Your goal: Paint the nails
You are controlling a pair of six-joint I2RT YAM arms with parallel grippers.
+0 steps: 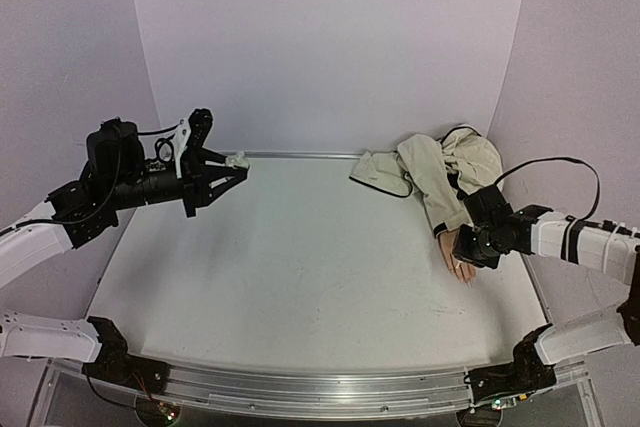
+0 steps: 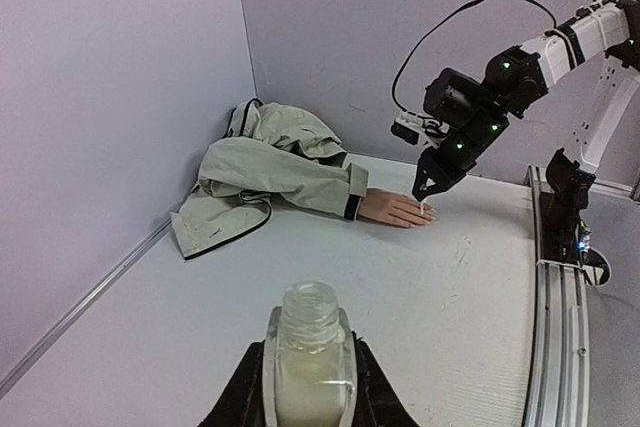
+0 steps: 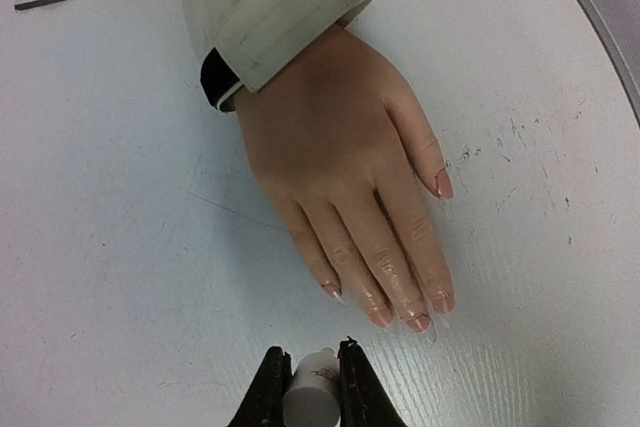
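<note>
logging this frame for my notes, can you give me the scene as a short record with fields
left hand: raised over the left of the table, shut on an open bottle with no cap
right hand: low at the fingertips of the mannequin hand, shut on a white cap
mannequin hand: palm down on the table, fingers toward the arms
nails: pinkish; whether they are painted cannot be judged
jacket: crumpled at the far right corner, sleeve over the wrist
</note>
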